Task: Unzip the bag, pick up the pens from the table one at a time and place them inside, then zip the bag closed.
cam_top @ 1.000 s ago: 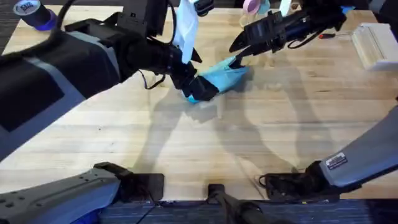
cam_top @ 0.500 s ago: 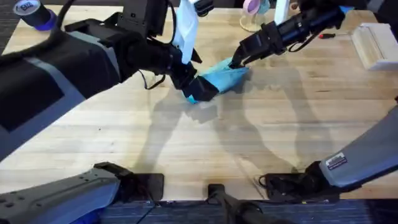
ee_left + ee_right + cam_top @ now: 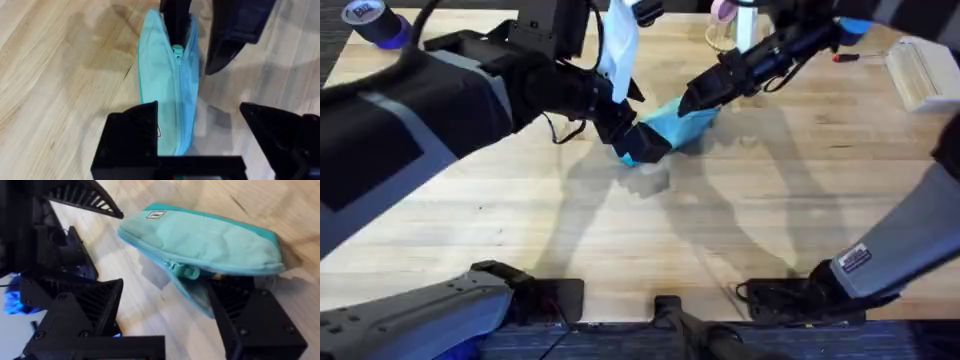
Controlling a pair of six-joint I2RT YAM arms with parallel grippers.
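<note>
No readable text. Small white tag on the bag (image 3: 200, 242), print too small to make out; white sticker on the right arm (image 3: 852, 258), likewise illegible.

Dark floor (image 3: 335, 50), perhaps carpet, beyond the tabletop.

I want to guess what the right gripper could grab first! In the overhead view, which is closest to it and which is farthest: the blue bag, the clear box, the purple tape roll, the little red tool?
From the right gripper:
1. bag, right beneath it, mid-table.
2. red tool, off to the right.
3. clear box, right edge.
4. purple tape roll, far left corner.
</note>
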